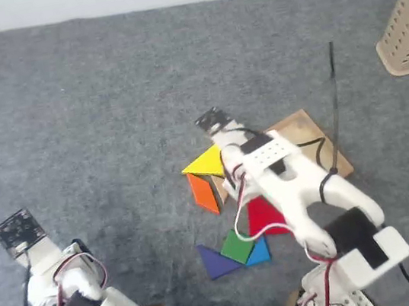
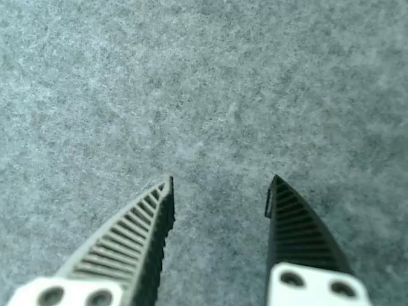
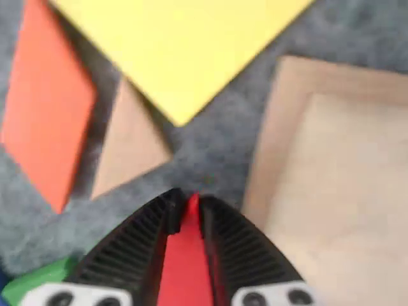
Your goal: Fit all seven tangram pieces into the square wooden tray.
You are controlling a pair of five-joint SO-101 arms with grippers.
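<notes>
Red wood sits pinched between the jaws of the right gripper (image 3: 188,197): the red piece (image 3: 187,258) is clamped edge-on, its tip poking out just past the closed fingertips. In the high view the red piece (image 1: 265,218) shows partly under the right arm, and whether it rests on the grey carpet (image 2: 204,76) or is lifted clear cannot be told. Just beside its tip lies the wooden tray (image 3: 287,127), its near corner close to the jaws and its floor bare where it can be seen; from above, the wooden tray (image 1: 302,127) is half covered by the arm. On the other side of the tip are the tan piece (image 3: 131,140) and the orange parallelogram (image 3: 48,121), with the yellow triangle (image 3: 185,44) beyond them, a corner pointing back at the gripper. Nearer the robot, the green square (image 1: 237,246), blue triangle (image 1: 260,253) and purple triangle (image 1: 216,262) lie touching in a cluster. Well apart, the left gripper (image 2: 220,185) hangs over bare carpet, jaws spread wide and holding nothing. A black cable (image 1: 334,95) runs past the tray, and a basket (image 1: 407,23) stands at the far corner.
</notes>
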